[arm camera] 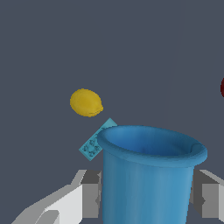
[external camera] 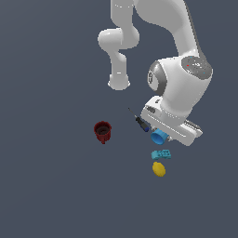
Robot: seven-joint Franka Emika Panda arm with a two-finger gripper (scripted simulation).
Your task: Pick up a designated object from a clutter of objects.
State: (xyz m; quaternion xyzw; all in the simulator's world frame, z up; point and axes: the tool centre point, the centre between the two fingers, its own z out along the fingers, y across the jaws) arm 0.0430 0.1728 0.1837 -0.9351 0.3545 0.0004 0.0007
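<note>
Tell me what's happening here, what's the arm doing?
The arm's gripper is around the blue cup, one finger on each side of it. The wrist view suggests a grasp, though contact isn't certain. The brick and lemon lie just past the cup, the screwdriver sits beside it, and the red mug stands apart on the exterior view's left.

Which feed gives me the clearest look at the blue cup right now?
The wrist view: the blue cup fills it, rim and hollow mouth clear, between the gripper fingers. The exterior view shows only a small part of it under the hand.
</note>
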